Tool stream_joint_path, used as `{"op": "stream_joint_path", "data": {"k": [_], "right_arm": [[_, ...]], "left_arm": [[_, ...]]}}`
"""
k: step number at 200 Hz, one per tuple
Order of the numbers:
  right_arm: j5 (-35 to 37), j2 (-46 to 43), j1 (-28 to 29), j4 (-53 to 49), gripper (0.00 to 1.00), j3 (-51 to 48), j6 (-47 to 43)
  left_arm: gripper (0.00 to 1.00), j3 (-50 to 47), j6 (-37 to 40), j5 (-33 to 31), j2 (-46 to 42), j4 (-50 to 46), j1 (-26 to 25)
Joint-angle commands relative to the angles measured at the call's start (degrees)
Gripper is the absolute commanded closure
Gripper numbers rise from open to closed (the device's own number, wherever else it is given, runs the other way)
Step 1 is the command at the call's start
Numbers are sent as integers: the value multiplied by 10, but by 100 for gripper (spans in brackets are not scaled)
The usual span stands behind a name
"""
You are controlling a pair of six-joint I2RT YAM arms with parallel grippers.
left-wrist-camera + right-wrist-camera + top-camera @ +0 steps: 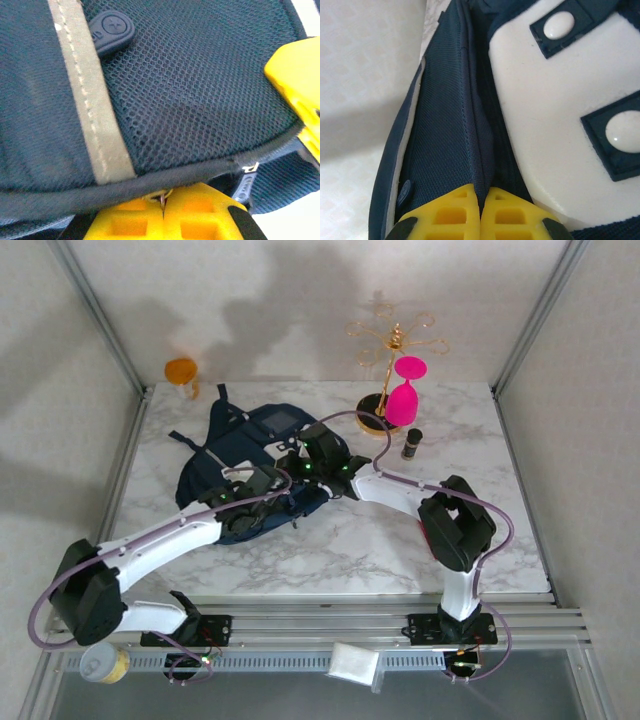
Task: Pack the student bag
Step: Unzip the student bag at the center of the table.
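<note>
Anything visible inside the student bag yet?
No. The student bag presents just its outside: navy mesh, a grey stripe, a white padded panel. The left gripper and right gripper are shut on its fabric; no opening is visible, so any contents are hidden.

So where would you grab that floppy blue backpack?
By its raised piped edge beside the zipper, coming in from the side. The student bag lies flat and limp, so its broad panels offer nothing to pinch; the left gripper is shut on that rim, the right gripper on a fold.
</note>
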Motion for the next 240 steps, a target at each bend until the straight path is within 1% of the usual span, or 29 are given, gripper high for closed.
{"op": "stream_joint_path", "data": {"k": [1, 8, 19, 26, 30, 60, 71, 82, 105, 120, 137, 152, 166, 180, 183, 193, 208, 229, 240], "right_arm": [[-92, -32, -36, -17, 100, 2, -27], [-100, -29, -46, -44, 100, 16, -39], [-93, -31, -56, -84, 100, 32, -67], [-86, -37, -57, -96, 100, 33, -78], [-85, -40, -75, -100, 100, 31, -82], [-109, -45, -124, -133, 100, 46, -106], [-92, -40, -132, -168, 100, 69, -127], [-61, -38, -138, -195, 100, 84, -141], [-35, -31, -143, -204, 100, 103, -142], [-47, -25, -133, -202, 91, 115, -133], [-36, -29, -109, -225, 69, 120, -128], [-31, -53, -87, -221, 60, 88, -107], [-21, -79, -71, -216, 52, 46, -71], [-28, -97, -62, -189, 48, 3, -26], [-30, -100, -48, -182, 47, -5, -16], [-38, -107, -35, -148, 45, -30, 29], [-42, -110, -18, -93, 44, -51, 88], [-14, -91, -3, -63, 44, -34, 137], [18, -80, 4, -57, 44, -24, 151]], "left_arm": [[100, -3, -36, -39, -44, -35, 6], [100, 1, -24, -36, -49, -53, 5], [100, 2, -1, -35, -54, -72, 5], [100, 3, 13, -37, -57, -84, 7], [100, 3, 21, -37, -58, -87, 9], [100, 1, 89, 2, -52, -92, 28], [100, 10, 104, 3, -49, -102, 30], [100, 12, 122, 21, -54, -97, 30], [100, 7, 149, 62, -59, -62, 31], [100, 17, 162, 68, -38, -46, 33], [100, 24, 171, 90, -31, -16, 32], [100, 7, 169, 108, -48, 23, 33], [100, 2, 169, 111, -56, 32, 35], [100, -2, 171, 119, -55, 36, 36], [100, -3, 172, 121, -54, 38, 36], [100, -11, 174, 134, -54, 50, 36], [100, -23, 174, 145, -56, 67, 36], [100, -31, 180, 148, -58, 71, 36], [100, -34, 185, 146, -62, 72, 36]]}}
